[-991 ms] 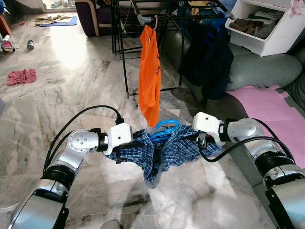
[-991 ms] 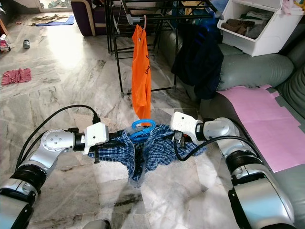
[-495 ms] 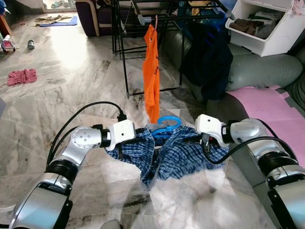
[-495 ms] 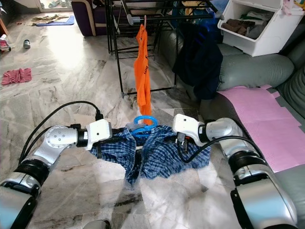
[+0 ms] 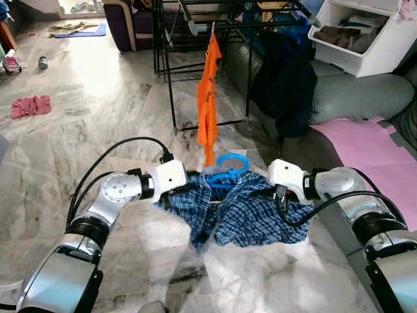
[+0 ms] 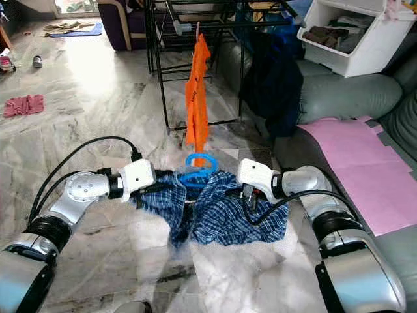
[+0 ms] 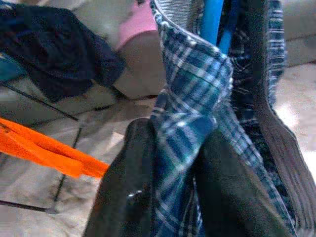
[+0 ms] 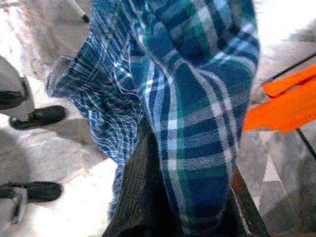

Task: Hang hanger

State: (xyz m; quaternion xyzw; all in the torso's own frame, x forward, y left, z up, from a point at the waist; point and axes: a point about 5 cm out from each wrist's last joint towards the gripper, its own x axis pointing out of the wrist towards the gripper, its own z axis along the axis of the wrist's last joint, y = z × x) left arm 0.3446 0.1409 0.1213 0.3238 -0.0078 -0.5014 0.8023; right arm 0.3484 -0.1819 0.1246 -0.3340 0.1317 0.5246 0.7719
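A blue plaid garment (image 5: 251, 218) on a blue plastic hanger (image 5: 229, 163) hangs between my two arms above the marble floor. My left gripper (image 7: 173, 197) is shut on a fold at the garment's left end; its black fingers (image 7: 123, 192) pinch the cloth. At the other end my right gripper (image 8: 182, 207) is shut on the plaid cloth too. The hanger's hook rises from the garment's middle, just below the orange shirt (image 5: 207, 104). That shirt hangs on a black drying rack (image 5: 171, 72) straight ahead.
A dark navy garment (image 5: 285, 78) drapes off the rack's right side. A grey sofa (image 5: 365, 94) with a pink sheet (image 5: 365, 153) and a white storage bin (image 5: 365, 32) stands at the right. A pink cloth (image 5: 29, 105) lies on the floor far left.
Both arms have kept the plaid garment and hanger about where they were. The orange shirt has swung to show its edge.
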